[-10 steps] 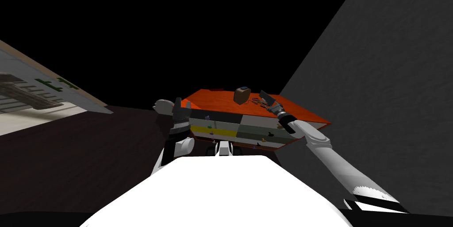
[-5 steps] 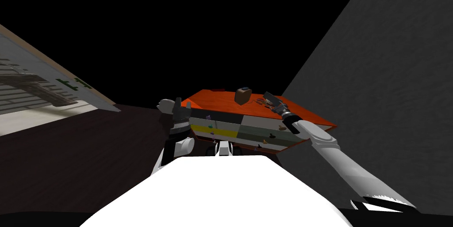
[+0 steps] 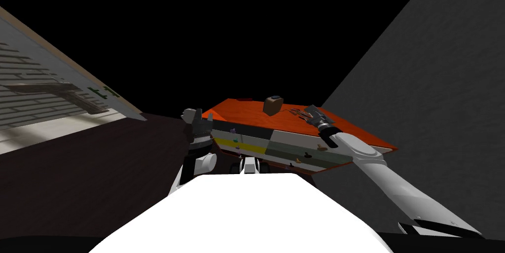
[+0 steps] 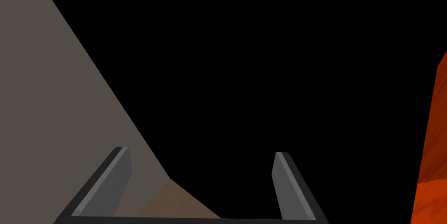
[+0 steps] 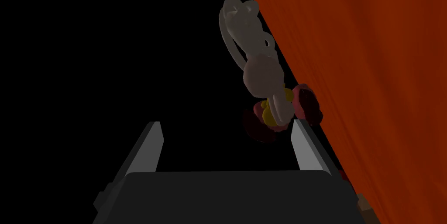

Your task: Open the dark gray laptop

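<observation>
An orange-topped chest of drawers (image 3: pixel 246 109) stands in front of me. My right gripper (image 3: pixel 310 113) reaches over the right part of its top, fingers open and holding nothing. In the right wrist view the gripper (image 5: pixel 225 123) is close to a pale figurine (image 5: pixel 257 68) with yellow and red parts at its base, which stands on the orange top (image 5: pixel 371 60). That small clutter (image 3: pixel 296 112) lies just left of the gripper in the head view. My left gripper (image 3: pixel 197 117) hangs open beside the chest's left corner, and its wrist view (image 4: pixel 201 150) shows nothing between its fingers.
A brown box-like object (image 3: pixel 272 105) sits on the top's far middle. The drawer fronts (image 3: pixel 276 144) are dark, yellow, white and green with small knobs. A grey wall (image 3: pixel 434 92) rises on the right, a black area lies behind the chest, and the dark floor (image 3: pixel 98 176) spreads to the left.
My right gripper has slid to the right across the orange top, away from the brown box. The head view has turned, so walls and chest have shifted. The left arm holds still.
</observation>
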